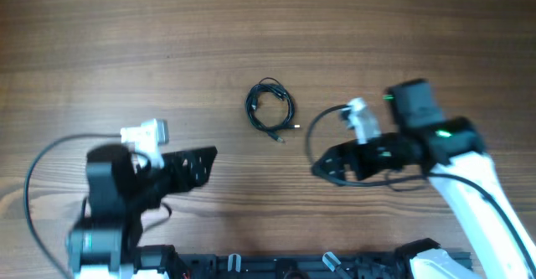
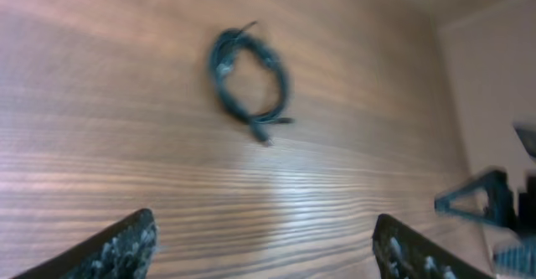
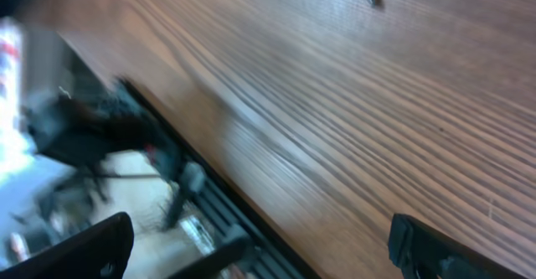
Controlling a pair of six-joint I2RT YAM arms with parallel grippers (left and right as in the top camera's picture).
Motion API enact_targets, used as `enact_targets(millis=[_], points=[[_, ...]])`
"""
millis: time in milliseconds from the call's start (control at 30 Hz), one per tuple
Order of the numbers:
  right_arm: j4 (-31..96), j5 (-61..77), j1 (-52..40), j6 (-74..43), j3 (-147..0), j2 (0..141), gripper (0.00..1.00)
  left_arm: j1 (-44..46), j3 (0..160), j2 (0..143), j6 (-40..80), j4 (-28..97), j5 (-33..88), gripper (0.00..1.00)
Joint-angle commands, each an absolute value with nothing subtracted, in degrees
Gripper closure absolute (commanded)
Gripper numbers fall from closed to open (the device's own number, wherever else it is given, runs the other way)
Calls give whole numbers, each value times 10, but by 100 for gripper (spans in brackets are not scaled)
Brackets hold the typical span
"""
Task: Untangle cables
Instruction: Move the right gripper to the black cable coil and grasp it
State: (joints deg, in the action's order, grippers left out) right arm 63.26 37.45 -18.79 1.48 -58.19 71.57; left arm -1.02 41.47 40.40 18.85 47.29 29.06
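Cables (image 2: 221,69) in small loop on table (image 2: 126,170)

- I see a wood table (image 2: 126,170) under and ahead of the left fingers (image 2: 126,245).
- Dark rail (image 3: 219,216) along its edge, between the right fingers (image 3: 92,250), blurred.

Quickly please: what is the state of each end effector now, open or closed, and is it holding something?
Left end effector: open, holding nothing; the cables lie ahead of it, untouched.
Right end effector: open, holding nothing.
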Motion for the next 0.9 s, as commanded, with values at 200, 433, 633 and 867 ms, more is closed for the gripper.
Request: enact_targets(millis=[200,433,633,867], points=[[224,149,-347,-117,-586,834,0,-8,593,656,172,577,262,44],[144,120,-348,-184,-586,958,5,4,593,619,135,615,265,41],[218,164,-348,-235,-586,974,13,6,593,600,135,635,265,32],[218,39,-349,-454,-586,975,43,6,593,600,135,639,265,31]])
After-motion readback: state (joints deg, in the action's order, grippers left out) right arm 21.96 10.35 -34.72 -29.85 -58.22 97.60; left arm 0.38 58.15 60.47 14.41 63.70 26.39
